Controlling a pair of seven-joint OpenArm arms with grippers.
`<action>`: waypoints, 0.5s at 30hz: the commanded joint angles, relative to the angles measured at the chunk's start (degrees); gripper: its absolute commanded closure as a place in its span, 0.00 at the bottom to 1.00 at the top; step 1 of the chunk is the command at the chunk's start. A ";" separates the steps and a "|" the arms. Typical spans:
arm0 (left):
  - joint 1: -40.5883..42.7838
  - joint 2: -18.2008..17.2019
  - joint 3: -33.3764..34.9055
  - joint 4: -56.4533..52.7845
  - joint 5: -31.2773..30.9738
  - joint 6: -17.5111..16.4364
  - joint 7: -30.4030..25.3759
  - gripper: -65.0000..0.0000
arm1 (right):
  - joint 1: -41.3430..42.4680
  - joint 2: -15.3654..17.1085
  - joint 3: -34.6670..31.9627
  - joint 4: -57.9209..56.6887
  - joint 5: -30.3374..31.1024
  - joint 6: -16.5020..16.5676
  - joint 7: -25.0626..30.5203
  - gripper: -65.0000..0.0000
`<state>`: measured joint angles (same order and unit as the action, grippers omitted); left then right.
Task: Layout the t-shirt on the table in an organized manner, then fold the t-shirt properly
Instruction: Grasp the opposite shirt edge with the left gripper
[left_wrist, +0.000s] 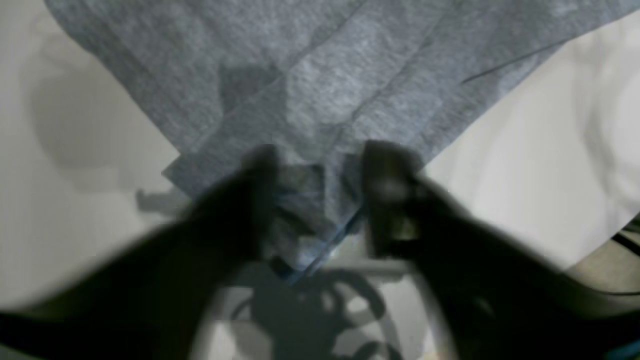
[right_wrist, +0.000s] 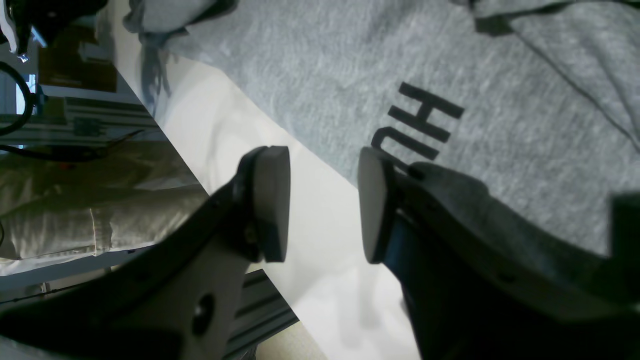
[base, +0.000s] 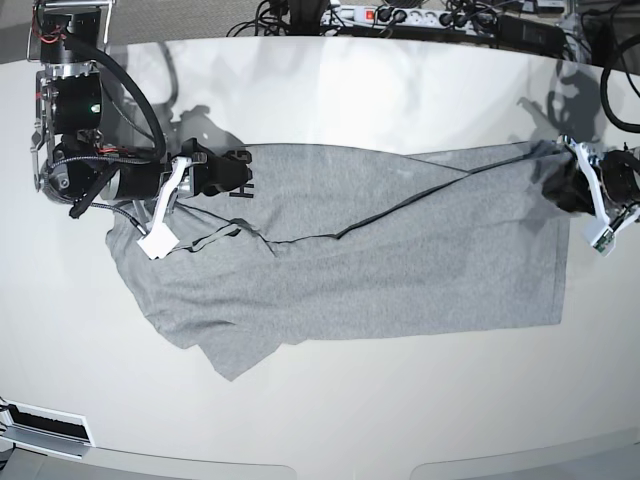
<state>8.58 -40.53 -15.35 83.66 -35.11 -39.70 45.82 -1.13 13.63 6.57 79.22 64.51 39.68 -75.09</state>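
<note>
While the heather-grey cotton t-shirt (base: 400, 260) lies spread lengthwise across the middle of the glossy off-white table (base: 330, 420), both arms work at its far corners. At about 3 o'clock in the base view, the left gripper (left_wrist: 317, 200) has its dark jaws parted, with a bunched fabric corner between them; whether they pinch it cannot be told through the blur. At about 9 o'clock, the right gripper (right_wrist: 324, 205) has its jaws apart and holding nothing, one pad over bare table, the other above the shirt edge beside the black block lettering (right_wrist: 420, 122).
</note>
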 joint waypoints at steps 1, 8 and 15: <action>-0.52 -1.29 -0.39 -0.09 -0.66 -0.30 -1.92 0.42 | 0.92 0.52 0.22 0.98 1.33 0.32 0.26 0.63; -0.55 -1.03 -0.39 -5.29 0.63 -0.30 -3.85 0.49 | 0.94 0.52 0.22 0.98 1.33 0.32 0.31 0.63; -0.59 -1.05 -0.39 -5.42 3.28 0.74 -5.62 1.00 | 0.94 0.52 0.22 0.98 1.31 0.32 0.35 0.64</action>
<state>8.69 -40.18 -15.33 77.52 -31.42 -39.05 41.34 -1.13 13.61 6.57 79.22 64.53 39.68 -75.24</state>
